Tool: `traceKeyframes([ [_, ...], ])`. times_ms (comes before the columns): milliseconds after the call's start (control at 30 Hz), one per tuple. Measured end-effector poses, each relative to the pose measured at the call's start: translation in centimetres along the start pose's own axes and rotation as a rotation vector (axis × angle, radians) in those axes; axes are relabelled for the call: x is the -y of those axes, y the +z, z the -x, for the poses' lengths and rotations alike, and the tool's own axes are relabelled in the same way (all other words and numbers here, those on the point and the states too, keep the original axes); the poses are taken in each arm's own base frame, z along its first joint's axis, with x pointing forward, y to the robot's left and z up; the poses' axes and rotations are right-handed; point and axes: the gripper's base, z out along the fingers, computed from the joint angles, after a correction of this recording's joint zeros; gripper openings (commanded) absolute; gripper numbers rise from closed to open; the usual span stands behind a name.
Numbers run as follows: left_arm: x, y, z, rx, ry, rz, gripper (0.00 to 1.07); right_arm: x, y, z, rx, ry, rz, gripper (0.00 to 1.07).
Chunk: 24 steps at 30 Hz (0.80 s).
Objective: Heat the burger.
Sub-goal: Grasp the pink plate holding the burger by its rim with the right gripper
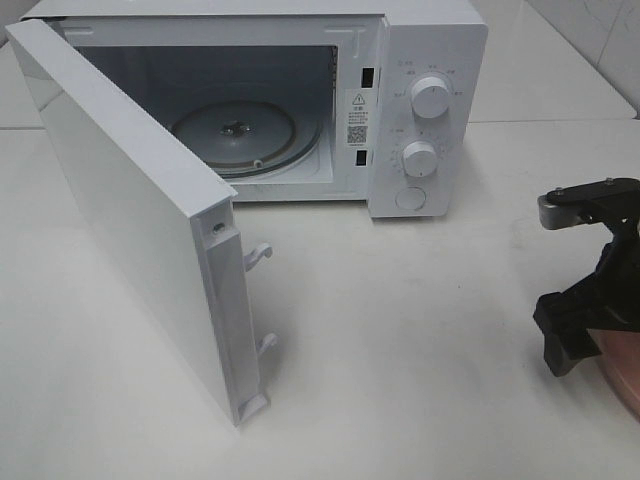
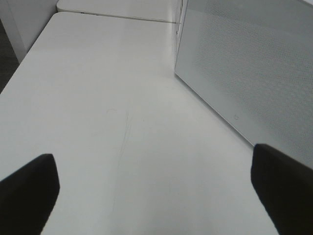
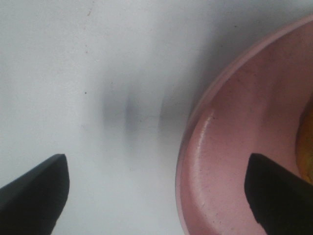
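Only a golden-yellow sliver of the burger (image 3: pixel 307 142) shows, at the edge of the right wrist view, lying on the round pink plate (image 3: pixel 230 161). My right gripper (image 3: pixel 156 196) is open just above the plate's rim, one finger over the white table and the other over the plate. In the high view the right gripper (image 1: pixel 580 335) hangs at the far right over the plate (image 1: pixel 622 375), and the burger is hidden there. My left gripper (image 2: pixel 156 196) is open with nothing in it, low over the table beside the microwave door (image 2: pixel 244 73).
The white microwave (image 1: pixel 425 60) stands at the back with its door (image 1: pixel 130 220) swung wide open toward the front left. Its glass turntable (image 1: pixel 240 130) is bare. Door latches (image 1: pixel 258 255) stick out from the door's edge.
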Motion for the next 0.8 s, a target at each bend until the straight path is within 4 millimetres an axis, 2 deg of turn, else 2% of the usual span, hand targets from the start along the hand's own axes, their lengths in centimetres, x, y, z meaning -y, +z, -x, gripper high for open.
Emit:
traceKeyframes([
  [600,0.0,0.0,0.0,0.000,0.000,0.000,1.00,0.6,3.7,1.0,-0.053,0.009,-0.015,0.85],
  [767,0.0,0.0,0.0,0.000,0.000,0.000,1.00,0.5,4.4,1.1,-0.068,-0.002,-0.018,0.79],
  [800,0.0,0.0,0.0,0.000,0.000,0.000,1.00,0.5,4.6,1.1,-0.068,-0.003,-0.018,0.72],
])
